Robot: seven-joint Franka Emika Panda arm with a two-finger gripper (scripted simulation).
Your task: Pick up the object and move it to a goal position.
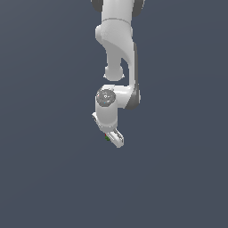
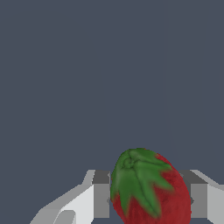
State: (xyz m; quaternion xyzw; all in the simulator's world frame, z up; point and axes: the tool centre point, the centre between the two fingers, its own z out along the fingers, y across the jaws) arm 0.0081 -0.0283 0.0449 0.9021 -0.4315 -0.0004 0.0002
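Observation:
The object point(image 2: 148, 190) is a small red roundish thing with a green leafy top, like a strawberry. In the wrist view it sits between my two fingers, which press against its sides. In the exterior view only a tiny red and green speck of the object point(image 1: 107, 137) shows beside the white gripper point(image 1: 111, 139), which hangs from the white arm in the middle of the picture. The gripper is shut on the object and holds it off the surface.
A plain dark grey-blue surface point(image 1: 44, 178) fills both views. No other objects, containers or edges show.

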